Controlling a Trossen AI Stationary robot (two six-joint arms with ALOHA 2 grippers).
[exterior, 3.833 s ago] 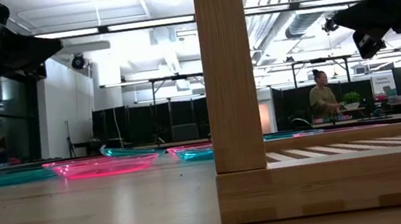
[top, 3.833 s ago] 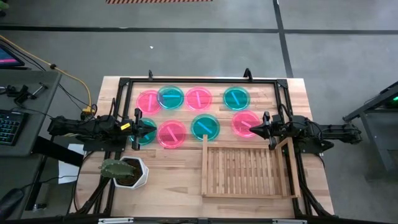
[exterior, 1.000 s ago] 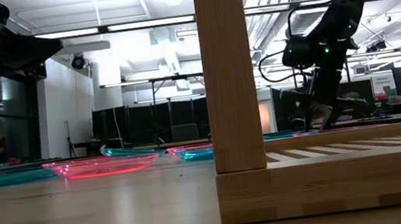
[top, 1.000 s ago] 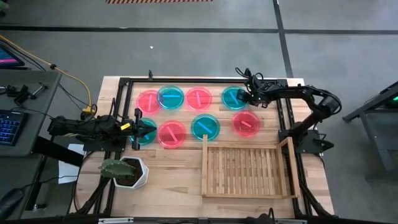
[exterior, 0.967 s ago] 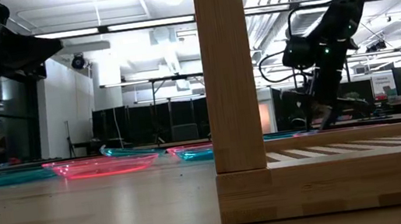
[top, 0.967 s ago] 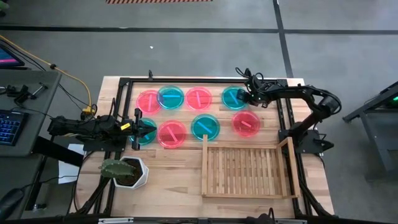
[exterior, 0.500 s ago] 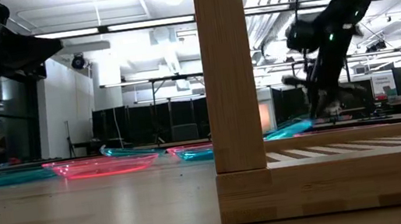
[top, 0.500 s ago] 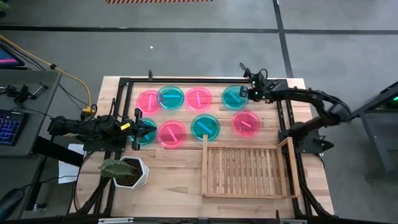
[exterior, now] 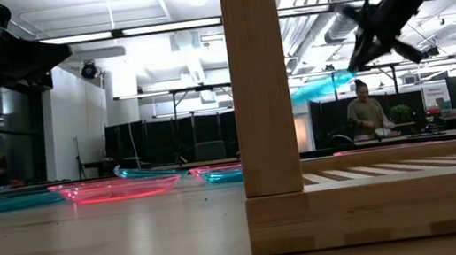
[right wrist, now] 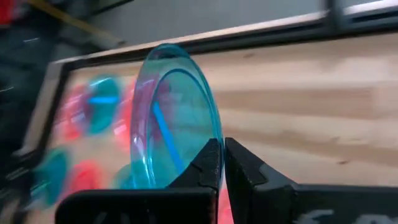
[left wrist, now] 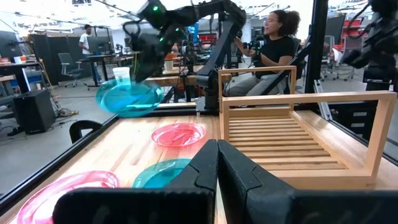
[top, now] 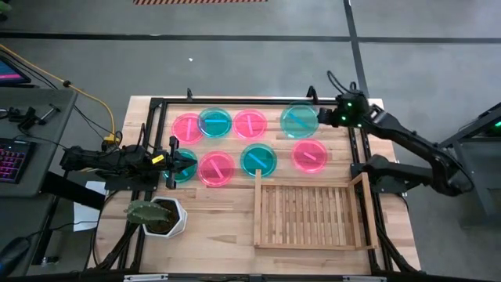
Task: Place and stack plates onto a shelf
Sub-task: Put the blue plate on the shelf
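My right gripper [top: 322,119] is shut on a teal plate [top: 299,121], held in the air over the table's far right part; the plate also shows in the low view [exterior: 319,89]. Pink plates [top: 188,127] [top: 250,123] and a teal plate [top: 214,122] lie flat in the far row. A pink plate [top: 217,168], a teal plate [top: 258,159] and a pink plate [top: 310,155] lie in the near row. The wooden slatted shelf [top: 309,214] lies at the near right. My left gripper [top: 190,163] waits shut above a teal plate [top: 180,174] at the left. My right gripper pinches the teal plate's rim [right wrist: 210,144] between its two fingers, on the edge toward the table's right. The fingers come from the right, slanting down. The plate is lifted clear of the table and tilted, its free edge [exterior: 295,97] lower than the held edge.
A white pot with a plant [top: 159,215] stands at the near left. A black frame [top: 250,102] runs round the table's work area. People sit and stand in the room beyond the table [exterior: 367,112].
My right gripper has risen and drawn back toward the table's right edge, shut on the teal plate. The plate first tipped up by its held edge, then came clear of the table and now hangs tilted in the air.
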